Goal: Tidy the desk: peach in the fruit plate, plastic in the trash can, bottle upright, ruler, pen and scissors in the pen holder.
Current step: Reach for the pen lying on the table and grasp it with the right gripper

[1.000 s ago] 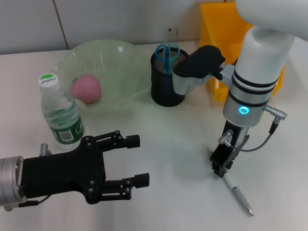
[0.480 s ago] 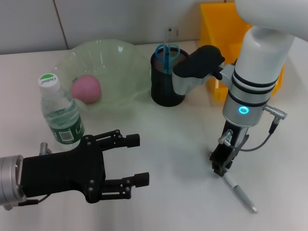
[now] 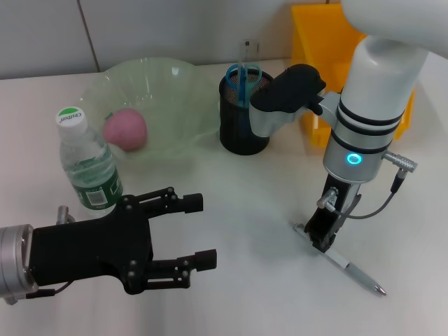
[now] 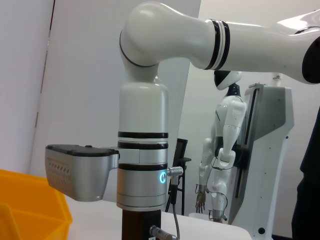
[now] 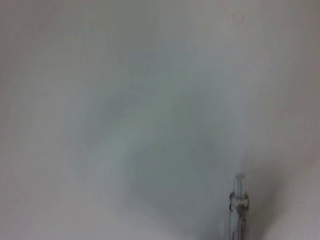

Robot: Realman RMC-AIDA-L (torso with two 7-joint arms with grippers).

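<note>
A: Starting big: white desk (image 3: pixel 252 189), then the yellow trash can (image 3: pixel 318 42) behind and to the right of the pen holder (image 3: pixel 241 115).

B: And the fruit plate (image 3: pixel 150 91)?

A: Left of the pen holder, peach (image 3: pixel 125 129) already inside. Bottle (image 3: pixel 87 164) upright, further left of the holder and nearer the robot (looks finished with). Scissors (image 3: pixel 243 80) standing handles-up in the holder.

B: Left gripper (image 3: pixel 185 234)?

A: Parked in front of and left of the holder, jaws spread wide, nothing between them. Probably kept clear of the working arm.

B: Right gripper (image 3: pixel 322 234)?

A: Down at the desk, in front of and right of the holder, jaws closed on the pen (image 3: pixel 343 262). Gripped near one end, the rest lying flat on the desk, probably so the free end can go into the holder first.
</note>
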